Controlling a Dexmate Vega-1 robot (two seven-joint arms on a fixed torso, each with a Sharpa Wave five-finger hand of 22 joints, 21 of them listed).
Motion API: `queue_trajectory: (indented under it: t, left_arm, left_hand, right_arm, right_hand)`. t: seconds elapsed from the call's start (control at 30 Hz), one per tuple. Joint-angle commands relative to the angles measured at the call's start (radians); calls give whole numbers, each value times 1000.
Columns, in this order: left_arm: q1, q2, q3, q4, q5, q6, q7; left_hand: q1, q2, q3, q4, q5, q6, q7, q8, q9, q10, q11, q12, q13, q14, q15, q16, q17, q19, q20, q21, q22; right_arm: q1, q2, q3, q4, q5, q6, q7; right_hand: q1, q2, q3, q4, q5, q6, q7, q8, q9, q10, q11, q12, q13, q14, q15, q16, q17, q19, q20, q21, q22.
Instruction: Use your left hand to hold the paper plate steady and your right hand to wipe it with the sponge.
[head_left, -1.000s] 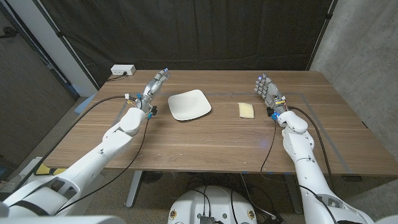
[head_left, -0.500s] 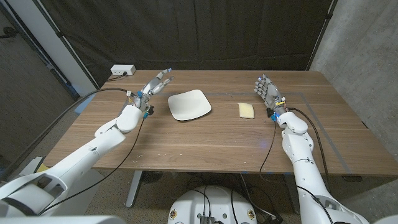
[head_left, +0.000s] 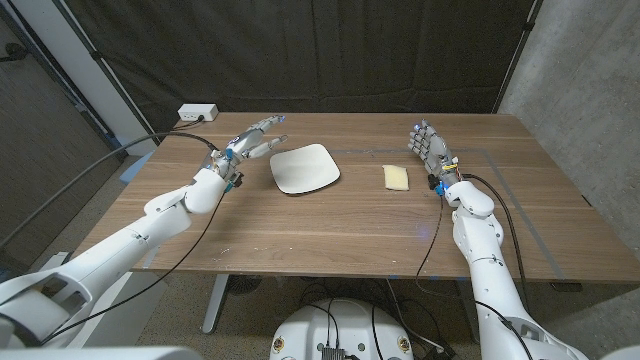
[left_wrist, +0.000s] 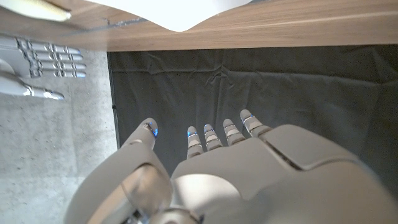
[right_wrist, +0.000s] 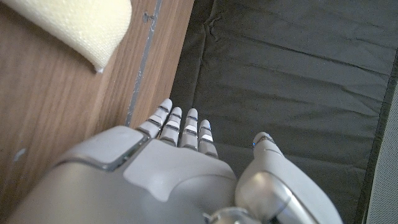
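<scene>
Arms of mine come in from the near edge of the wooden table and reach out over it. My right hand is held level above the table, just to the right of the sponge, not touching it. Its fingers are straight and a little apart, and it holds nothing. The sponge is pale yellow and lies flat on the wood, to the right of the paper plate. The plate is white with rounded corners and sits near the middle of the table. My left hand hangs just to the left of the plate, by its far corner, fingers spread and pointing past the plate, toward the back of the table. It holds nothing. No fingertip touches the plate. Farther back than the plate, a white power box sits at the far left corner.
</scene>
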Motion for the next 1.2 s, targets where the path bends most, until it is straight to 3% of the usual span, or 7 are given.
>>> queue_trajectory:
  t: [0.03,0.6,1.2]
  left_arm:
    - [-43,14,60,79,205,-15,78]
    - [-90,-22,102,184,248,-47,-6]
    - [-101,-13,118,156,275,8,-139]
  left_hand:
    - [-10,-1,1,9,-2,-10,-6,-7,2,-20,-4,-7,-1,-23,-13,-8,6,-12,-8,-4,2]
    - [-27,-1,-5,27,-1,-36,-12,-23,5,-53,-3,-16,0,-51,-14,-11,9,-39,-15,-16,5]
    - [-35,-8,-11,35,1,-2,-12,-13,7,-48,-4,-8,0,-49,-12,-6,9,-47,-11,-19,6]
  right_arm:
    - [-1,6,1,-10,-9,-18,-2]
    - [8,10,-5,-3,-18,-26,-6]
    - [23,10,-3,17,-15,-24,3]
  right_hand:
    - [5,-1,2,-5,5,9,1,6,3,10,3,7,0,2,8,6,3,2,8,-2,1]
    - [2,-1,2,-5,4,12,0,5,3,12,2,7,0,1,10,6,3,1,10,-6,2]
    - [0,-2,3,-5,4,13,0,4,3,12,2,6,0,-2,14,5,3,-1,11,-10,2]
